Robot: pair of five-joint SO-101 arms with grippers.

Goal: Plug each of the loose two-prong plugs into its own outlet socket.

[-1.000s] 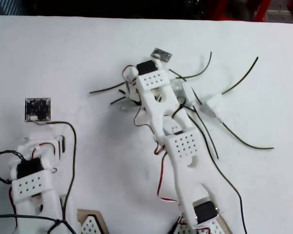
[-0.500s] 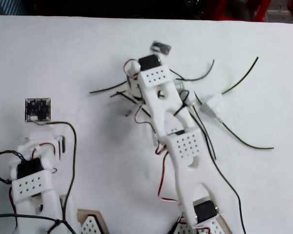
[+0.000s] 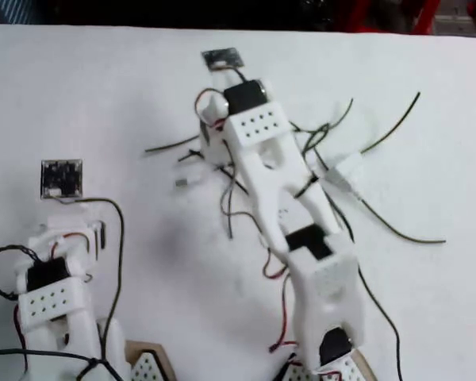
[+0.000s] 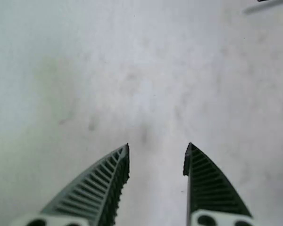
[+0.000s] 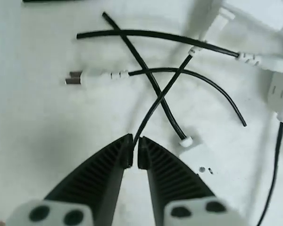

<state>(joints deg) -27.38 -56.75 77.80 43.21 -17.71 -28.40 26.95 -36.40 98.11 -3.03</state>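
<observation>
Right gripper [image 5: 135,151]: fingers drawn in to a sliver, pinching a thin black cord [image 5: 146,121] that runs straight into the gap between their tips.
Black cord: rises slanting away from the gripper, crosses two other dark cords, and ends at a small white collar.
White connector [image 5: 198,155]: lies just beside one finger of the right gripper, with a short black lead entering its top.
Two-prong plug [image 5: 101,75]: lies flat on the worktop [image 5: 37,122], apart from the gripper. Its metal prongs point away from the tangle and its cord curves back through the crossing. In the high view it is the small white piece [image 3: 182,182] beside the right arm [image 3: 262,159].
Right arm: stretched out over the knot of cords in the middle of the worktop.
White block [image 3: 349,168]: sits on the far side of that arm, with dark cords trailing from it.
Left gripper [image 4: 158,149]: fingers spread wide with nothing between them, above bare worktop.
Left arm [image 3: 51,278]: at the near edge of the worktop, well apart from the plugs and cords.
</observation>
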